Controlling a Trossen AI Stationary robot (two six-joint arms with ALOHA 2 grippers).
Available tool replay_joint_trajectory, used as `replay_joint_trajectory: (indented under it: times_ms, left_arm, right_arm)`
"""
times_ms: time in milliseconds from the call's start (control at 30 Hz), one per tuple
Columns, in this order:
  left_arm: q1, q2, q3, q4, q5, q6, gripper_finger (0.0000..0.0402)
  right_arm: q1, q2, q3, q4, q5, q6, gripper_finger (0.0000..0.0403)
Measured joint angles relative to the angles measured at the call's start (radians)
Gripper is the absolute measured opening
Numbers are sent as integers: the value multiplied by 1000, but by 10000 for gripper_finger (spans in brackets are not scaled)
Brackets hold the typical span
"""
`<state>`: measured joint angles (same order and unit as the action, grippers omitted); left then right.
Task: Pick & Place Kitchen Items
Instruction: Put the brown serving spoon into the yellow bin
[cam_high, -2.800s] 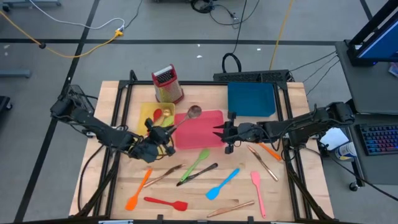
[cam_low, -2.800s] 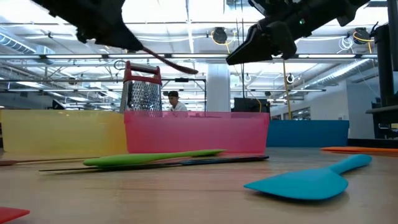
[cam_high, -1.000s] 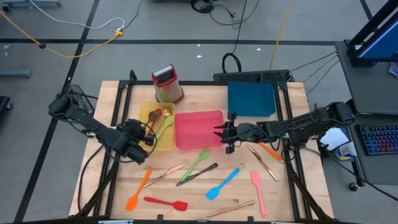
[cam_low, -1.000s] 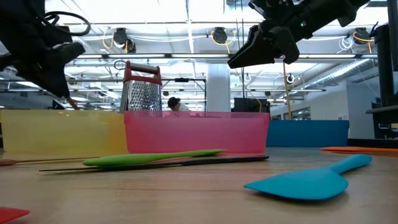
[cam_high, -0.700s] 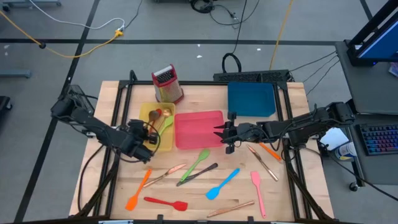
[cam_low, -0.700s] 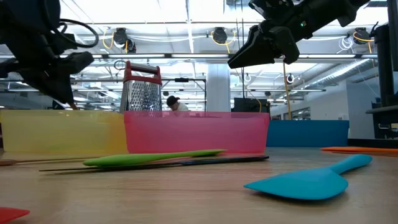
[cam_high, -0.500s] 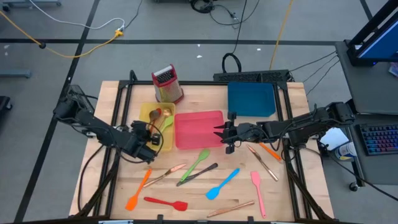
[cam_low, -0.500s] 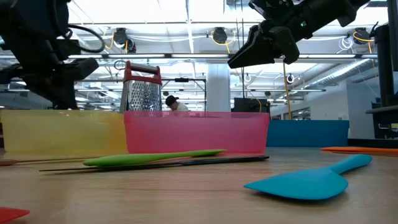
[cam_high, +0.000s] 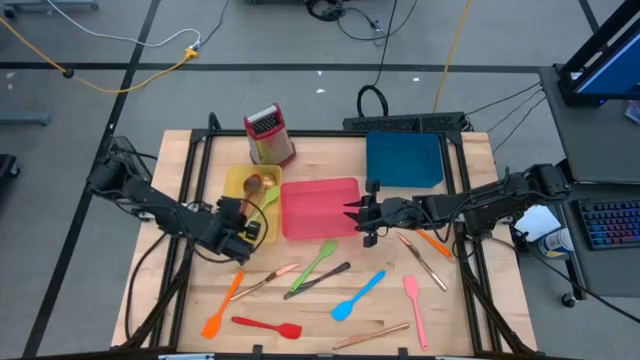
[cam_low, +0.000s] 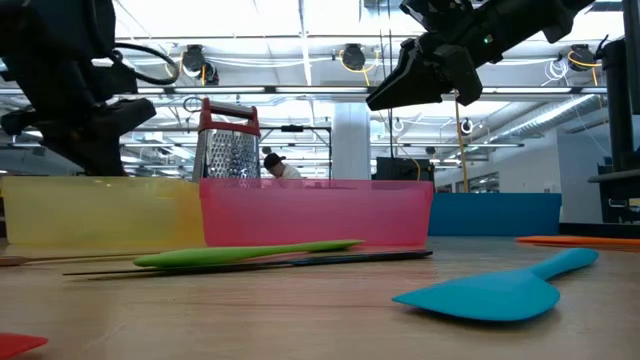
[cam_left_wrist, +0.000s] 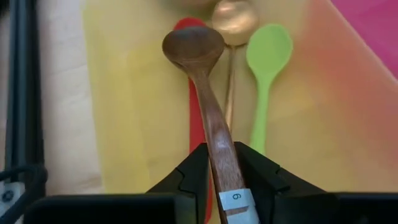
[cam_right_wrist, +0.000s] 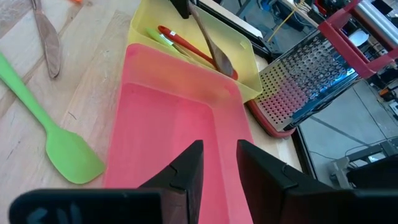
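A yellow tray (cam_high: 236, 186) holds a red spoon (cam_left_wrist: 196, 118), a green spoon (cam_left_wrist: 266, 62) and a copper spoon (cam_left_wrist: 235, 18). At the tray's near end, my left gripper (cam_high: 248, 222) is shut on a wooden spoon (cam_left_wrist: 198, 56). Its bowl lies on the red spoon. My right gripper (cam_high: 360, 215) hovers open over the right edge of the pink tray (cam_high: 320, 208) with nothing between its fingers. More kitchen items lie flat on the table: a green spatula (cam_high: 318, 260), a blue one (cam_high: 357, 296), a red one (cam_high: 268, 326). My left gripper pinches the wooden spoon's handle (cam_left_wrist: 225, 163) between its two fingers, toward the handle's free end. The fingers slant down from the tray's near side and run along the spoon. The spoon tilts downward, its bowl (cam_left_wrist: 193, 45) resting on the red spoon in the tray.
A red-topped box grater (cam_high: 268, 135) stands behind the yellow tray, and a blue tray (cam_high: 403, 160) sits at the far right. An orange spatula (cam_high: 222, 305), a pink spatula (cam_high: 414, 310), and dark and copper cutlery (cam_high: 425, 260) lie across the near half.
My left gripper has moved toward the table's left and sunk at the yellow tray's near end, rolling a little. The wooden spoon has come down with it into the tray. My right gripper has kept still.
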<state>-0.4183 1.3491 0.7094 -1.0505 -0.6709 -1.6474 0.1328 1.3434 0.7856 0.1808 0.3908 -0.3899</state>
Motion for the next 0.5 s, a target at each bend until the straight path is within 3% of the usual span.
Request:
replay_joint_trajectory:
  times_ms: [200, 500]
  left_arm:
    - [3, 0, 0, 55, -6, 106, 111]
    - [26, 0, 0, 69, -11, 135, 179]
  right_arm:
    - [0, 0, 0, 0, 0, -1, 89]
    - [0, 0, 0, 0, 0, -29, 89]
